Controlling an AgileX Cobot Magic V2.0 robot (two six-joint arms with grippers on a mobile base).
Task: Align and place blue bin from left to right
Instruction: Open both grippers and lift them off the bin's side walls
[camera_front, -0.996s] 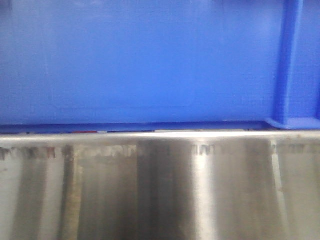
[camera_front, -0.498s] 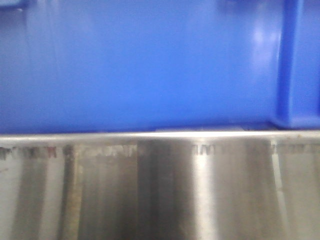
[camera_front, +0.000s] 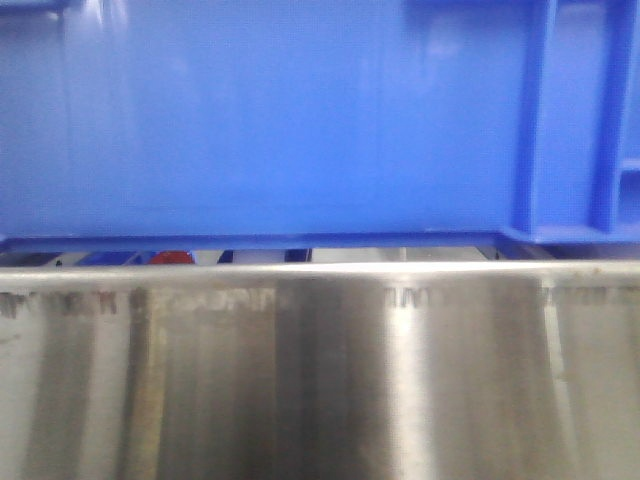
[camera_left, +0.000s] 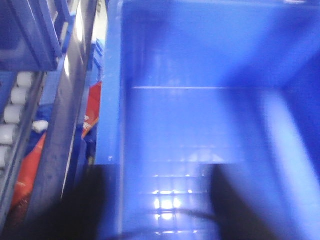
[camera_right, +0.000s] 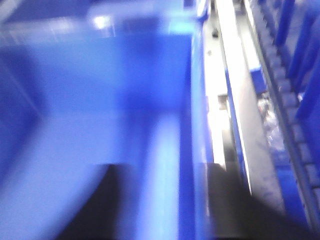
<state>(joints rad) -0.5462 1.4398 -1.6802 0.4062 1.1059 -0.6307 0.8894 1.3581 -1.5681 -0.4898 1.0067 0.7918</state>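
Brushed steel fronts my tabletop (camera_front: 320, 380), the blue bin (camera_front: 280, 120) hanging just above its edge — left claw (camera_left: 155, 200) and right claw (camera_right: 160, 200) each clenched astride a side wall, I judge, for level carrying.

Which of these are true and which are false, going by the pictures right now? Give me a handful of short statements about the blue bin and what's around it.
1. The blue bin fills the upper half of the front view. True.
2. The bin rests flat on the steel surface. False: a thin gap shows under its bottom edge, with something red seen through it.
3. The left wrist view shows the bin full of parts. False: its floor is bare.
4. The left gripper's fingers straddle the bin's wall. True, one dark finger on each side.
5. White rollers lie beside the bin in the left wrist view. True.
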